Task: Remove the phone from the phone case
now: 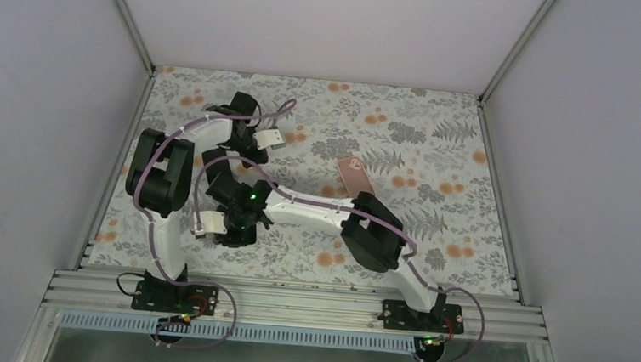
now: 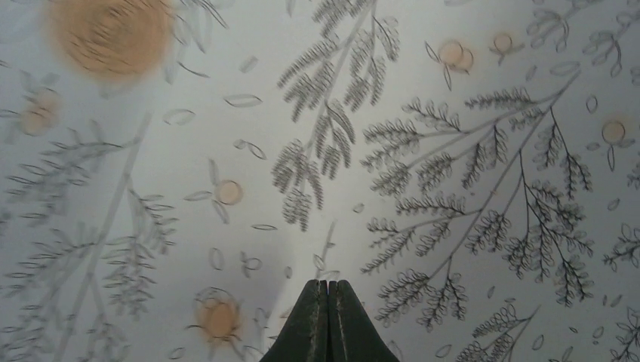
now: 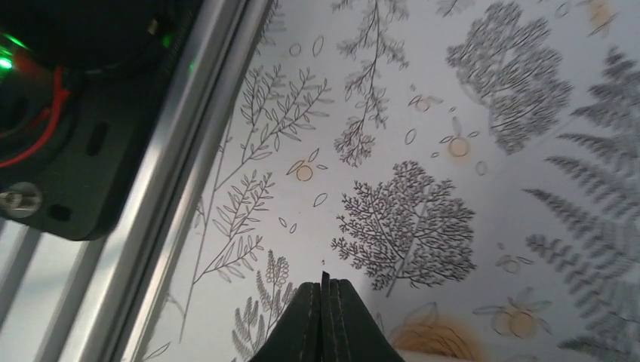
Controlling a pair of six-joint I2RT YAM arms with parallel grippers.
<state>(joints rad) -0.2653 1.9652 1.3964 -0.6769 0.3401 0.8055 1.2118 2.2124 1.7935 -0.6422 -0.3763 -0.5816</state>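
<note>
Left gripper (image 2: pixel 327 283) and right gripper (image 3: pixel 325 282) both closed.

Pink phone (image 1: pixel 356 177) flat on the bench (image 1: pixel 438 155), right of centre.
It shows as one slim rose-pink rectangle, back side up, with a small pale mark near its far right corner. It lies slanted, its long side running from far left to near right on the flowered surface. The phone case (image 1: pixel 363 186) cannot be told apart from it at this size.

Top view looks down from behind; both wrist views face floral cloth (image 2: pixel 189 83) closely.
</note>
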